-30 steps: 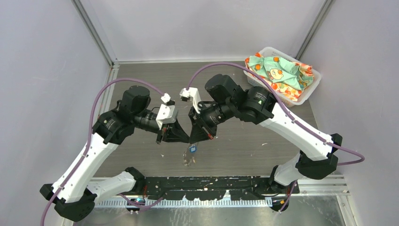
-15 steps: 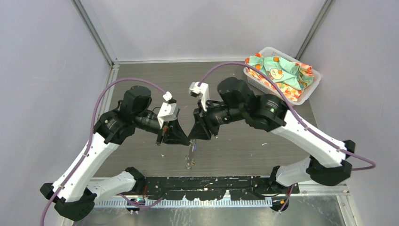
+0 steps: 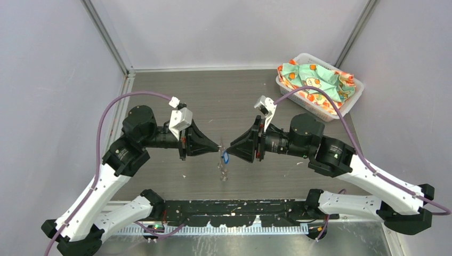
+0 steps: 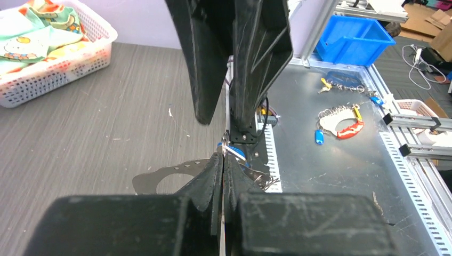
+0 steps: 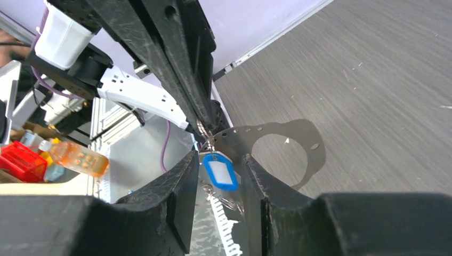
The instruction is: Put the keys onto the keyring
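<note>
Fingers of the left gripper (image 4: pixel 223 160) are pressed together on the thin wire of the keyring (image 5: pixel 205 134), so the bunch is hung in the air above the table (image 3: pixel 224 96), toward the middle of its near edge. The blue key tag is suspended just beneath that pinch, between the parted fingers of the right gripper (image 5: pixel 220 160). These are judged to be set either side of it, ready for a hold. No contact is seen.
</note>
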Robot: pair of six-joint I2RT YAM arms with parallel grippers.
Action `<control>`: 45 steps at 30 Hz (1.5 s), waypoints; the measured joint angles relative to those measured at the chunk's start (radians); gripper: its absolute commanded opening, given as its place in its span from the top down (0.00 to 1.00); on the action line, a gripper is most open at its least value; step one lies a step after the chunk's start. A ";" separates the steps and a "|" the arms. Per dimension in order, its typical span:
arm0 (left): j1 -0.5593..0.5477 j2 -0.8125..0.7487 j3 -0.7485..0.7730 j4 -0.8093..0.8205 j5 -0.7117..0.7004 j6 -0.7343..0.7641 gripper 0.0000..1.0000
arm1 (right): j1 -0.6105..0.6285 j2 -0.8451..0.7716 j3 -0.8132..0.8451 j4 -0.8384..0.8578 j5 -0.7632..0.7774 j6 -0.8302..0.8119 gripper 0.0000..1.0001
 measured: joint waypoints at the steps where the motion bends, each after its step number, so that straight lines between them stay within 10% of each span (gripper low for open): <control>1: 0.000 0.000 0.001 0.009 -0.001 -0.006 1.00 | 0.000 0.000 -0.021 0.030 0.000 0.017 0.58; 25: 0.000 0.000 0.019 0.074 -0.027 -0.085 1.00 | 0.000 -0.026 -0.053 0.143 -0.021 0.044 0.67; 34: 0.000 -0.002 0.019 0.070 -0.035 -0.084 1.00 | -0.001 0.023 -0.018 0.126 -0.034 0.025 0.98; 45: 0.000 -0.003 0.019 0.074 -0.035 -0.084 1.00 | -0.002 0.014 -0.018 0.108 -0.032 0.018 0.99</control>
